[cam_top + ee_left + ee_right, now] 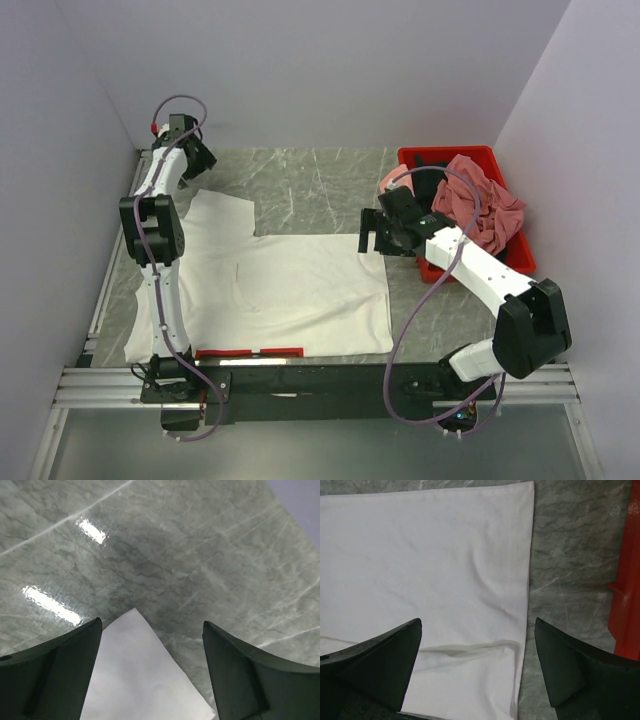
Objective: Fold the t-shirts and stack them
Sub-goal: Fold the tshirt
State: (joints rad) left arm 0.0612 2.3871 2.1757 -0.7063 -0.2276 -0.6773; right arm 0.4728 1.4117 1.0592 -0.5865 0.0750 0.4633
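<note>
A large white t-shirt [290, 290] lies spread flat on the marble table. A red strip [250, 352] shows at its near edge. My left gripper [197, 160] is open and empty above the shirt's far left sleeve corner. That white corner [135, 670] lies between its fingers in the left wrist view, where the gripper [151, 624] is wide open. My right gripper [368, 232] is open and empty over the shirt's far right corner. In the right wrist view the gripper [477, 622] straddles the shirt's right edge [445, 555], which has a small fold there. A dusty rose tee [485, 205] is heaped in the bin.
The red plastic bin [408, 155] stands at the far right, right beside my right arm; its wall shows in the right wrist view [627, 580]. Some black cloth [428, 160] lies in its far end. Walls close the table on three sides.
</note>
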